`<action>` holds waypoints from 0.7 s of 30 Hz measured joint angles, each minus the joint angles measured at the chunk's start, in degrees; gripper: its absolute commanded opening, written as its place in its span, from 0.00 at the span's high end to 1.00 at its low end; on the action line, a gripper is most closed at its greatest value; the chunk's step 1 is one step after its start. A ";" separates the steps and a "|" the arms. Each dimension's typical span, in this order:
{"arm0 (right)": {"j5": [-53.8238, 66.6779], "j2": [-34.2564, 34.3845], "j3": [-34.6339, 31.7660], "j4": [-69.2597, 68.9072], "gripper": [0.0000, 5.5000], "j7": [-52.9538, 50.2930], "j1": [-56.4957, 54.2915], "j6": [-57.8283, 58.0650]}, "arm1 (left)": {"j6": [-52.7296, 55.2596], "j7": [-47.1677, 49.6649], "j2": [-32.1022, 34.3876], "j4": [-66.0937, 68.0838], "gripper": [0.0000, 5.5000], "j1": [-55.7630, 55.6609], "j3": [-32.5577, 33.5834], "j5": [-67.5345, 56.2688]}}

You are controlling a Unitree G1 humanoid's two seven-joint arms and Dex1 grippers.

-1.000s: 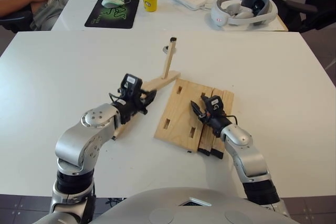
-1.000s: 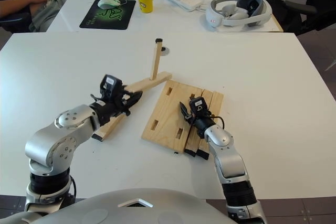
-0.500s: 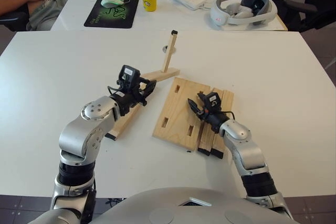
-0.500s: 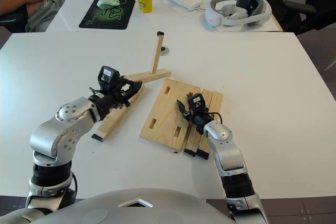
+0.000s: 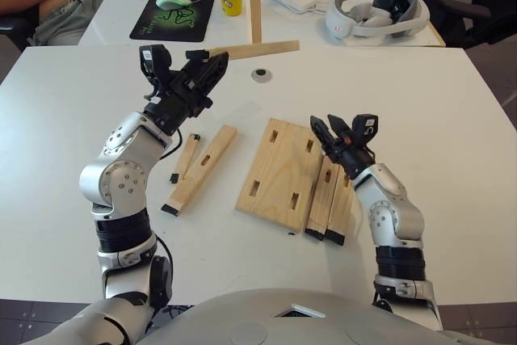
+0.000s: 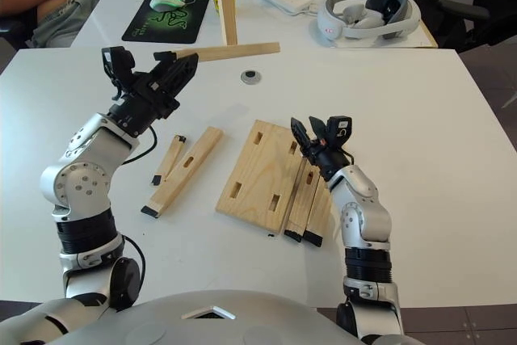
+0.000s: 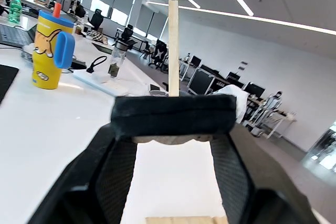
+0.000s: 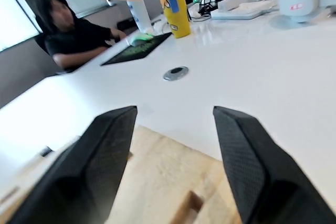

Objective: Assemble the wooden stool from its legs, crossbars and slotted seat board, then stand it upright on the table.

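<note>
The leg-and-crossbar piece [image 5: 266, 48], judged light and stiff, is gripped at one end by the left hand [image 5: 206, 69] above the surface [image 5: 428, 94], so twisting is risked; the right hand [image 5: 335, 128] is held open near the flat-lying seat board [image 5: 275, 171].

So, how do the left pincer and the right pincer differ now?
The left pincer is shut on the joined wooden bars; the right pincer is open and empty. The left pincer is high above the table; the right pincer is low, near the seat board. Both are black.
</note>
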 measured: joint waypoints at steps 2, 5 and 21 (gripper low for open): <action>9.90 1.18 -3.30 -1.07 0.35 0.95 -1.02 3.74 | 1.72 -0.10 -1.23 0.42 0.62 -0.42 1.19 -6.32; 22.94 1.98 -6.84 -2.55 0.28 1.12 -2.80 8.84 | 4.50 -0.14 -1.83 2.23 0.62 -2.29 2.63 -14.43; 63.59 0.62 -12.21 -5.36 0.02 -6.25 -6.84 16.19 | 10.16 -1.16 1.20 15.00 0.62 -9.53 5.35 -35.03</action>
